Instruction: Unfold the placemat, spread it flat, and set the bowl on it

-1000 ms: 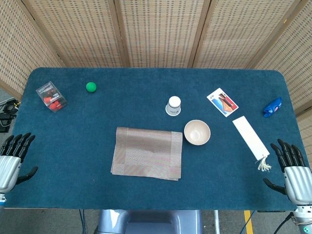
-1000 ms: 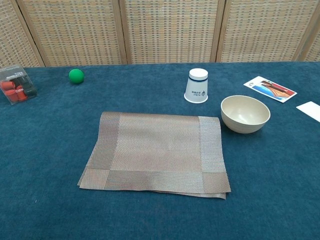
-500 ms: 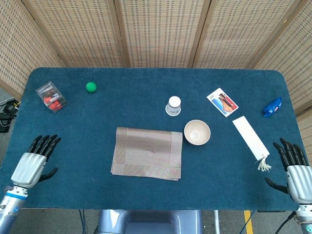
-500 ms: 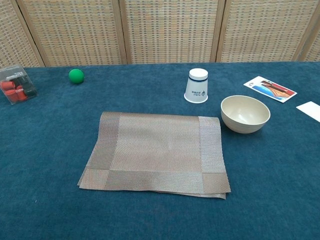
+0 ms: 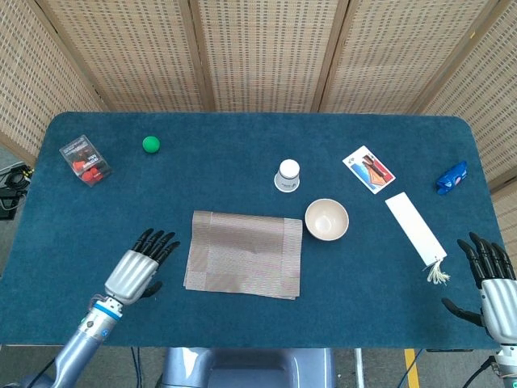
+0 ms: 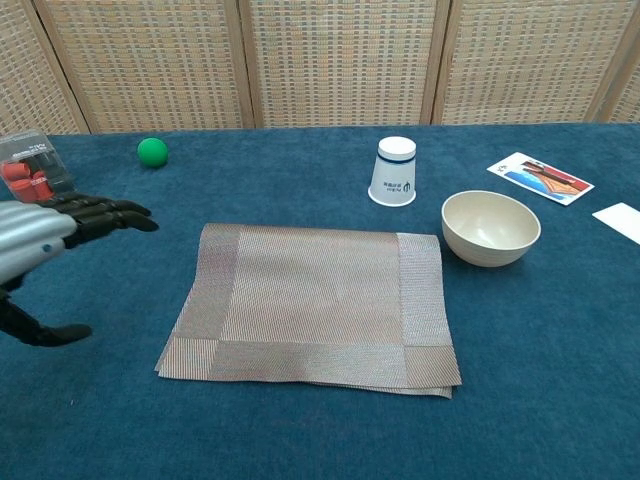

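Left hand [image 5: 139, 269] is hovering open-fingered and holding nothing, just left of the folded placemat [image 5: 244, 253], which is lying mid-bench. Right hand [image 5: 494, 285] is hovering over the bench's [image 5: 242, 174] right front corner, fingers spread, partly cut off by the frame. Bowl [image 5: 326, 219] is standing just right of the placemat. An upturned paper cup [image 6: 394, 171] behind is showing an unreadable logo.
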Robot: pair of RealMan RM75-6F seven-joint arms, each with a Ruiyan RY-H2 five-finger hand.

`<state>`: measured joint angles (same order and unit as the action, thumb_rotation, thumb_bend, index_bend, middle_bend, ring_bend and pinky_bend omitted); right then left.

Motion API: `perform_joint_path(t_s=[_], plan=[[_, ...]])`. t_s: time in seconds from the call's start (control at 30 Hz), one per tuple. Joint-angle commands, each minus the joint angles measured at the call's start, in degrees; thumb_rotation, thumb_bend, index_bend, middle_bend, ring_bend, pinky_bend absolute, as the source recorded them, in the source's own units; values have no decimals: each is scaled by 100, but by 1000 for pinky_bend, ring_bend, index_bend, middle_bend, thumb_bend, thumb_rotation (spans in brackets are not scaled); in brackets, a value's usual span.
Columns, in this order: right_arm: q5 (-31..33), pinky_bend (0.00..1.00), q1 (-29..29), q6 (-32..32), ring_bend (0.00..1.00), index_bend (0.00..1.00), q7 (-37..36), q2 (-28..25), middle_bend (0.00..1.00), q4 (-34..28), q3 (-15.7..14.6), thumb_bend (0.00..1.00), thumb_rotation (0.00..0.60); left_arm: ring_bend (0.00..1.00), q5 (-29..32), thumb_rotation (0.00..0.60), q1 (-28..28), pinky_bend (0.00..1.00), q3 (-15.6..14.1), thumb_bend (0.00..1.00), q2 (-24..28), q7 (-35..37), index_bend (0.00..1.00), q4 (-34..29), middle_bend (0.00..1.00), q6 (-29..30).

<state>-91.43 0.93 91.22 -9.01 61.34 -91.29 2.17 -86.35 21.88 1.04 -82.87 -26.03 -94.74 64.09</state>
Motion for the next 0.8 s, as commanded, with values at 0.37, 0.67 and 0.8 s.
perform_joint_path(t_s=[0.37, 0.67, 0.8], plan=[[64, 0, -44, 59, 0, 90, -264, -92, 0, 35, 44, 87, 600, 0, 804, 600, 405, 0, -35, 271, -549, -1239, 38, 20, 0, -636], [61, 0, -47, 50, 0, 90, -277, -101, 0, 32, 42, 86, 600, 0, 1033, 600, 456, 0, -107, 271, -643, -1481, 38, 57, 0, -618], [68, 0, -41, 32, 0, 90, -269, -95, 0, 37, 45, 87, 600, 0, 1074, 600, 501, 0, -118, 272, -686, -1532, 38, 93, 0, -595]])
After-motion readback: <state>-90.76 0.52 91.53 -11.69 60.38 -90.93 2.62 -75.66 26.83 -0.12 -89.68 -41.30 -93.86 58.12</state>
